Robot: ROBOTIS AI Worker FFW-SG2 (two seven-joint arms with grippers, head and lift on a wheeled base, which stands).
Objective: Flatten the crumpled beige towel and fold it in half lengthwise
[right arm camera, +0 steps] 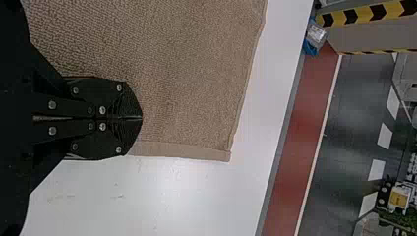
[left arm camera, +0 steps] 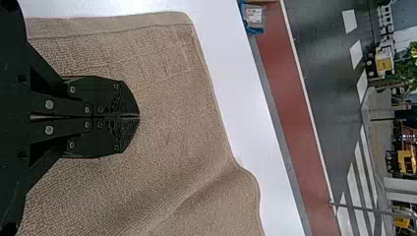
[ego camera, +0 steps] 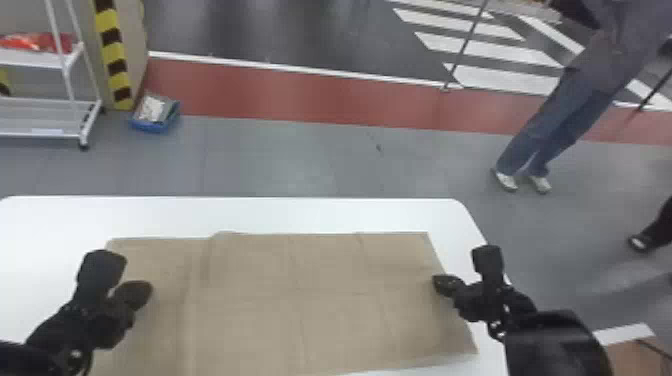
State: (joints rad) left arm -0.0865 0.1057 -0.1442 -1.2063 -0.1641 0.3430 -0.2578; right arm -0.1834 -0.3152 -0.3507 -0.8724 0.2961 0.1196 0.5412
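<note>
Left claw (left arm camera: 139,116) and right claw (right arm camera: 142,118), both clenched with nothing visibly pinched, sit at opposite ends of the beige towel (ego camera: 330,270), presumably to smooth it flat

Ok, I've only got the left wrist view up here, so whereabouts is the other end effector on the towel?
Observer: The right end effector is at the towel's right edge, partly over the smooth hem.

Operator: Is it open or closed?

Observer: Closed: its two fingers meet at the tips. I can't tell whether any cloth is pinched between them.

Operator: And the far right corner, is that lying flat?

Observer: It looks flat on the white table, with the corner spread out, not tucked under.
</note>
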